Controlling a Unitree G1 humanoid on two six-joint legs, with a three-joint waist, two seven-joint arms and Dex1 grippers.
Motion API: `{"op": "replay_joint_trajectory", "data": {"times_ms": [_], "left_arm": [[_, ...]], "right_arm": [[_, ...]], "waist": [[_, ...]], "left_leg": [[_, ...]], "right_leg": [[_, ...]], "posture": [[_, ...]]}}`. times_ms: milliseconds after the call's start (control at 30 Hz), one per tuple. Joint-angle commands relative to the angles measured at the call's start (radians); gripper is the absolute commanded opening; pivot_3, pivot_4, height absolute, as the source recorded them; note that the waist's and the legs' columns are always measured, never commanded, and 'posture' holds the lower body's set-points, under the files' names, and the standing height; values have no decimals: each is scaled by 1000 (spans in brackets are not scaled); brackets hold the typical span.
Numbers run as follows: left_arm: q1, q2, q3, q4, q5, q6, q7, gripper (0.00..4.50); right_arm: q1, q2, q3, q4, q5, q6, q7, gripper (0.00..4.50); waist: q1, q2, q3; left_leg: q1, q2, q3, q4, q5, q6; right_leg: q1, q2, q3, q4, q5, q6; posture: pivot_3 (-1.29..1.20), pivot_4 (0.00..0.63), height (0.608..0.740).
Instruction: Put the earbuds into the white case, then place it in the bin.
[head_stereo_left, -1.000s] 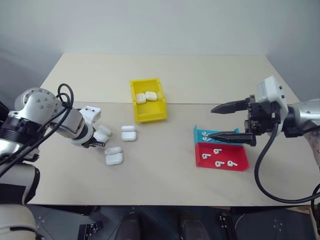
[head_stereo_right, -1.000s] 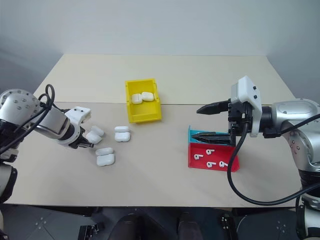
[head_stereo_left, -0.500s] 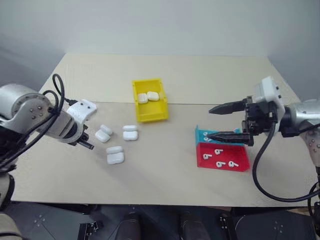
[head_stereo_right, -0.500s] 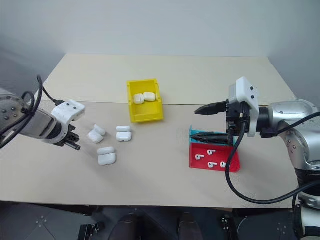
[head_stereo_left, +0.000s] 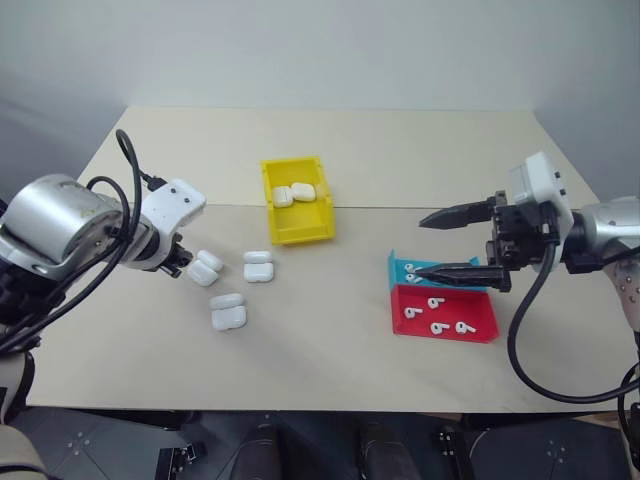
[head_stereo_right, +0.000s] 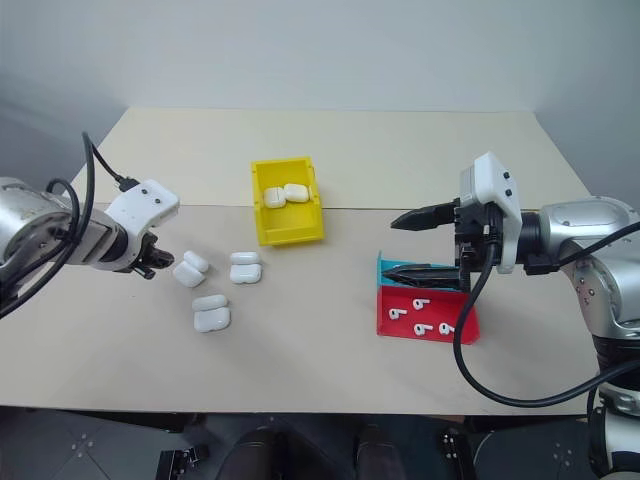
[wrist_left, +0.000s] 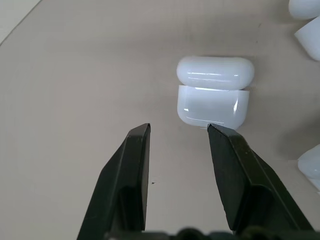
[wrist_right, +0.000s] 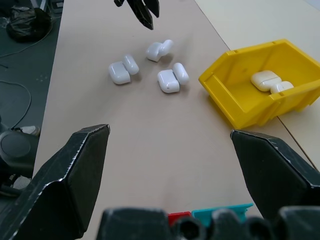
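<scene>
Three white cases lie open on the table: one at the left, one in the middle and one nearer the front. My left gripper hovers just left of the leftmost case, open and empty. The yellow bin behind them holds two closed cases. Several earbuds lie in a red tray on the right. My right gripper is wide open above that tray's far side and holds nothing.
A blue tray with earbuds in it adjoins the red tray's far side, under my right gripper's lower finger. The beige table has free room behind the bin and along its front edge.
My left gripper, shut against the leftmost case a second ago, drew back from it, rolled and opened its fingers. The cases stay put. My right arm has not moved.
</scene>
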Motion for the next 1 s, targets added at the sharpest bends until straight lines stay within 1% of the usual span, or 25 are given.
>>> {"op": "replay_joint_trajectory", "data": {"times_ms": [33, 67, 133, 167, 200, 233, 367, 400, 533, 667, 767, 900, 1000], "left_arm": [[7, 16, 18, -42, 73, -37, -99, 2801], [5, 7, 27, -37, 78, -30, -118, 3034], [-14, -23, 36, -2, 94, 12, -139, 3661], [-19, -37, 37, 15, 108, 26, -144, 4048], [-25, -47, 33, 33, 123, 36, -152, 4318], [-35, -58, 24, 56, 133, 54, -164, 4462], [-73, -130, 19, 198, 172, 109, -172, 4462], [-94, -150, 17, 264, 168, 114, -179, 4462], [-147, -208, -19, 379, 223, 109, -227, 4462], [-180, -238, -102, 472, 287, 43, -309, 4462], [-183, -237, -159, 503, 327, -10, -383, 4462], [-182, -247, -208, 572, 393, -80, -466, 4462], [-178, -274, -235, 646, 464, -158, -509, 4462]], "right_arm": [[-17, -13, -20, -20, 7, -9, 3, 4500], [-15, -12, -21, -23, 8, -8, 3, 4500], [-11, -12, -21, -27, 9, -8, 2, 4500], [-8, -13, -22, -29, 10, -8, 2, 4500], [-7, -13, -23, -31, 11, -8, 3, 4500], [-5, -14, -24, -32, 12, -8, 3, 4500], [0, -18, -29, -37, 16, -7, 8, 4500], [0, -20, -30, -38, 17, -6, 9, 4500], [-4, -23, -30, -37, 18, -5, 13, 4500], [-15, -24, -25, -34, 15, -1, 15, 4500], [-14, -26, -25, -37, 15, 1, 15, 4500], [-8, -29, -30, -43, 18, 5, 11, 4500], [-3, -34, -37, -54, 22, 10, 5, 4500]], "waist": [[0, 0, 0], [0, 0, 0], [0, 0, 0], [1, 0, 0], [1, 0, 0], [0, 0, 0], [0, 0, 0], [0, 0, 0], [0, 0, 0], [-1, 0, 0], [-3, 0, 0], [-2, 0, 0], [0, 0, 0]], "left_leg": [[0, 0, 0, 0, 0, 0], [0, 0, 0, 0, 0, 0], [0, 0, 0, 0, 0, 1], [0, 0, 0, 0, 0, 1], [0, 0, 0, 0, 0, 1], [0, 0, 0, 0, 0, 1], [0, 0, 0, 0, -1, 1], [-1, 0, 0, 0, -1, 1], [-1, 0, 0, 0, -1, 2], [-1, 0, 0, 0, -1, 2], [-1, 0, 0, 0, -1, 2], [-2, 0, 0, 0, -1, 2], [-2, 0, 0, 1, -1, 2]], "right_leg": [[0, 0, 0, 0, 0, 0], [0, 0, 0, 0, 0, 0], [0, 0, 0, 0, 0, 0], [0, 0, 0, 0, 0, 0], [0, 0, 0, 0, 0, 0], [0, 0, 0, 0, 0, 0], [0, 0, 0, 0, 0, 0], [0, 0, 0, 0, 0, 0], [0, 0, 0, -1, 0, 0], [0, 0, 0, -1, 0, 0], [-1, 0, 0, -1, 0, 0], [-1, 0, 0, -1, 0, 0], [-1, 0, 0, -1, 0, 0]], "posture": [[0, 150, 740], [0, 150, 740], [0, 150, 740], [0, 150, 740], [0, 150, 740], [0, 150, 740], [0, 150, 740], [0, 150, 740], [0, 150, 740], [0, 150, 740], [0, 150, 740], [0, 150, 740], [0, 150, 740]]}}
